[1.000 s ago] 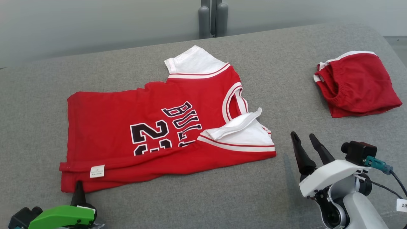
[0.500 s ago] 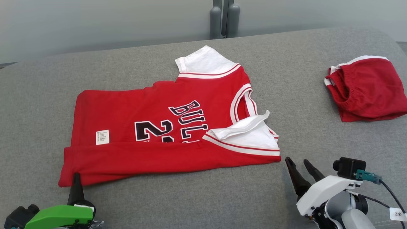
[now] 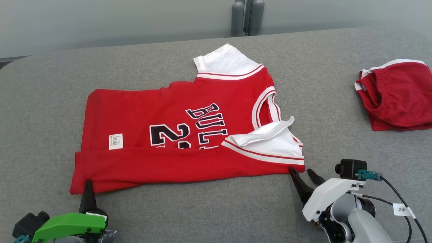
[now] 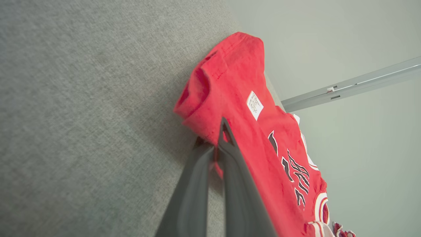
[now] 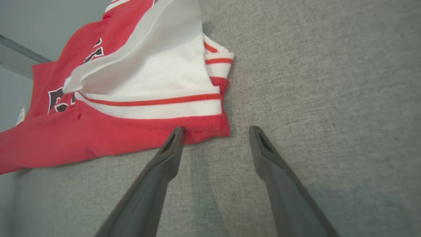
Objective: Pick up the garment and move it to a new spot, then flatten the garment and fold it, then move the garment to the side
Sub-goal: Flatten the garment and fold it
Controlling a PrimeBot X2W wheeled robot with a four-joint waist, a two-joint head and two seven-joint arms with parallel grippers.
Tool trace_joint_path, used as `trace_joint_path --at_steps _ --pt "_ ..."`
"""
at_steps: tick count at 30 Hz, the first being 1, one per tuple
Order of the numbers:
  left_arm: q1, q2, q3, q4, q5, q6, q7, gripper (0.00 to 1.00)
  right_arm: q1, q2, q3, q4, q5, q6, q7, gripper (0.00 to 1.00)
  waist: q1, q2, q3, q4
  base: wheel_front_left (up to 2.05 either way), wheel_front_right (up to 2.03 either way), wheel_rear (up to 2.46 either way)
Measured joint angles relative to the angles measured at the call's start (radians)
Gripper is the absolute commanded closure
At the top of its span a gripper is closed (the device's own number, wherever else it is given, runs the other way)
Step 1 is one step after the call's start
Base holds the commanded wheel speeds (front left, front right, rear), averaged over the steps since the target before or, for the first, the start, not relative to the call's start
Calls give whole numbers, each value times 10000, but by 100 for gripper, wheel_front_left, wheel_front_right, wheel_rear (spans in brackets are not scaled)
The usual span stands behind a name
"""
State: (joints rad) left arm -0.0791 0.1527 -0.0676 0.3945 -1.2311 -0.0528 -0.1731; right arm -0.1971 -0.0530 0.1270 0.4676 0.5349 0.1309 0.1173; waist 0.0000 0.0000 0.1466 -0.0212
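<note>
The garment [image 3: 175,135], a red jersey with white sleeves and black lettering, lies spread on the grey cushion, its near edge folded up over the front. My left gripper [image 3: 88,184] is shut on the near left corner of that folded hem. The left wrist view shows the fingers [image 4: 221,131] pinching red cloth [image 4: 243,98]. My right gripper [image 3: 300,169] stands open at the near right corner. In the right wrist view that corner [image 5: 131,98] lies just ahead of the gap between the fingers [image 5: 217,129], and the left fingertip touches the cloth edge.
A folded pair of red shorts [image 3: 395,98] with white trim lies at the far right. The grey upholstered surface [image 3: 216,209] stretches around the jersey. Two grey posts [image 3: 248,17] stand behind its far edge.
The camera has shifted. The near flap now lies further over the jersey, its label higher up. My right gripper has moved left and down to the jersey's near right corner.
</note>
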Motion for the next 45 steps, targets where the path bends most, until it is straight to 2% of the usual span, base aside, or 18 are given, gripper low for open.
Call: trace_joint_path --at_steps 6,7,8,10,11,16,21,25,29,36,45 --pt "-109 -31 -42 69 0 -6 2 100 -770 4 201 984 211 6 -125 0 0 0 75 157 0 0 0" --pt "-144 -36 -52 82 2 -8 2 100 -898 0 259 1108 276 8 -144 23 0 0 86 176 0 0 0" --pt "-164 -42 -61 96 4 -15 2 100 -1027 -4 362 1204 339 6 -234 54 0 0 94 195 0 0 0" --pt "-182 -52 -79 130 13 -17 2 100 -1236 0 543 1361 518 4 -382 78 0 0 103 223 0 0 0" --pt "-198 -52 -82 155 13 -40 0 100 -1326 2 650 1432 604 0 -445 99 0 0 102 230 0 0 0" --pt "-250 -52 -109 173 33 -98 -17 100 -1582 21 928 1371 961 -2 -681 100 0 0 43 222 0 0 0" --pt "-247 -23 -136 -71 127 -169 -90 100 -1681 -487 955 686 1227 -2 -717 100 0 0 -50 164 0 0 0" --pt "-102 -46 -240 -456 205 -174 -90 100 -1574 -1001 604 54 1047 8 -393 100 0 0 -117 124 0 0 0" --pt "337 -194 -439 -855 240 -174 -84 100 -1089 -1254 19 -780 696 10 -73 100 0 0 -130 132 0 0 0" --pt "1075 -500 -706 -802 234 -121 -130 100 374 -957 -920 -2063 115 10 464 100 0 0 -81 209 0 0 0" --pt "1233 -723 -913 10 301 -178 -405 100 1188 -337 -1588 -1910 -562 10 391 100 0 0 -140 247 0 0 0"
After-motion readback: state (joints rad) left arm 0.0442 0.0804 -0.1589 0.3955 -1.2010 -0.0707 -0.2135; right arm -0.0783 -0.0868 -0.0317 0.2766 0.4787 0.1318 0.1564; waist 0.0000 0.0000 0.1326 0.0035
